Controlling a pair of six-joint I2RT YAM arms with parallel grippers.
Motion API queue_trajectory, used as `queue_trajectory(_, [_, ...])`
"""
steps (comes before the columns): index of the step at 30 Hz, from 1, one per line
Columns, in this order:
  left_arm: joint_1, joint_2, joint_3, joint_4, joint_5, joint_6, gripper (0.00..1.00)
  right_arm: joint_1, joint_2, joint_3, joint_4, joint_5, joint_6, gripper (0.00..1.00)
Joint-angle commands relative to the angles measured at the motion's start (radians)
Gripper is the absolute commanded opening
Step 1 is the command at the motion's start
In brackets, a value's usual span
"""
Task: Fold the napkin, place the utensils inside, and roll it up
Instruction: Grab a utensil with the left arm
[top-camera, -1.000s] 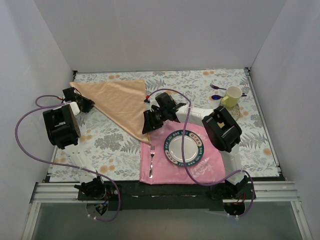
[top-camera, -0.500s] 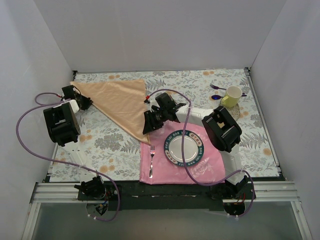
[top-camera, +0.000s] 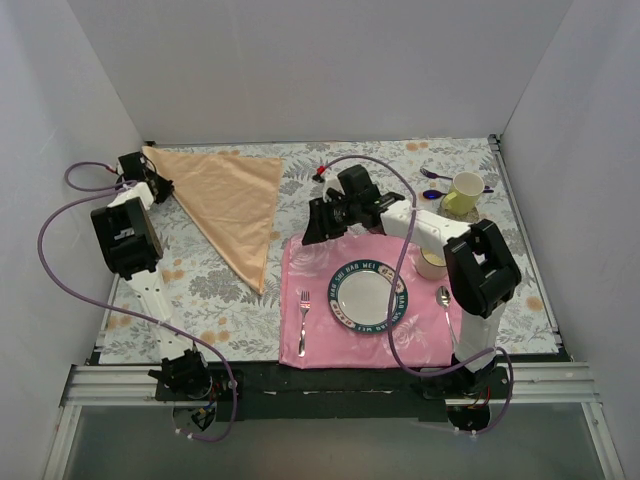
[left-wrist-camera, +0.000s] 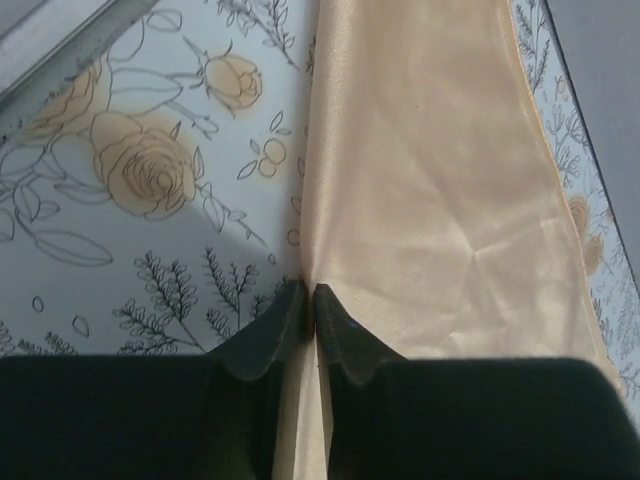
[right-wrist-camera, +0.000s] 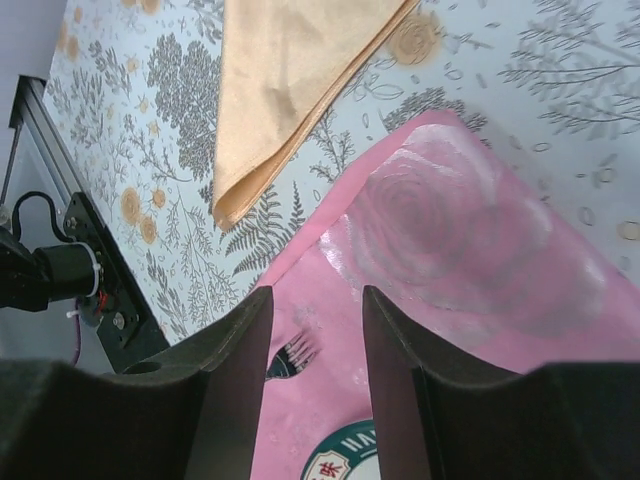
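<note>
The peach-gold satin napkin (top-camera: 225, 200) lies folded into a triangle on the far left of the floral tablecloth. It also shows in the left wrist view (left-wrist-camera: 430, 200) and the right wrist view (right-wrist-camera: 290, 80). My left gripper (top-camera: 162, 186) is shut on the napkin's left edge near its far-left corner, seen up close in the left wrist view (left-wrist-camera: 309, 290). My right gripper (top-camera: 312, 233) is open and empty above the pink mat's far-left corner, beside the napkin's right edge, with its fingers well apart (right-wrist-camera: 317, 295). No dark copper-brown cutlery shows.
A pink rose-printed placemat (top-camera: 320, 345) holds a green-rimmed plate (top-camera: 367, 297), a silver fork (top-camera: 303, 320) on its left and a silver spoon (top-camera: 445, 305) on its right. A yellow mug (top-camera: 463, 192) and purple spoons (top-camera: 435, 175) sit at the far right. White walls surround the table.
My right gripper has risen and moved slightly to the right over the pink mat. My left gripper has pulled the napkin's corner farther back and left; the napkin shifted left.
</note>
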Motion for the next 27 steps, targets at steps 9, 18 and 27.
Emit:
queue_trajectory(9, [-0.03, -0.209, -0.07, -0.171, -0.071, 0.039, 0.64, -0.06, -0.126, -0.066, -0.01, 0.026, -0.047, 0.5])
queue_trajectory(18, [-0.182, -0.66, -0.499, -0.192, 0.017, 0.029, 0.39, -0.061, -0.203, -0.153, 0.025, 0.015, -0.061, 0.5])
queue_trajectory(27, [-0.383, -0.801, -0.794, -0.166, 0.128, -0.018, 0.0, -0.064, -0.25, -0.207, 0.065, -0.009, -0.048, 0.5])
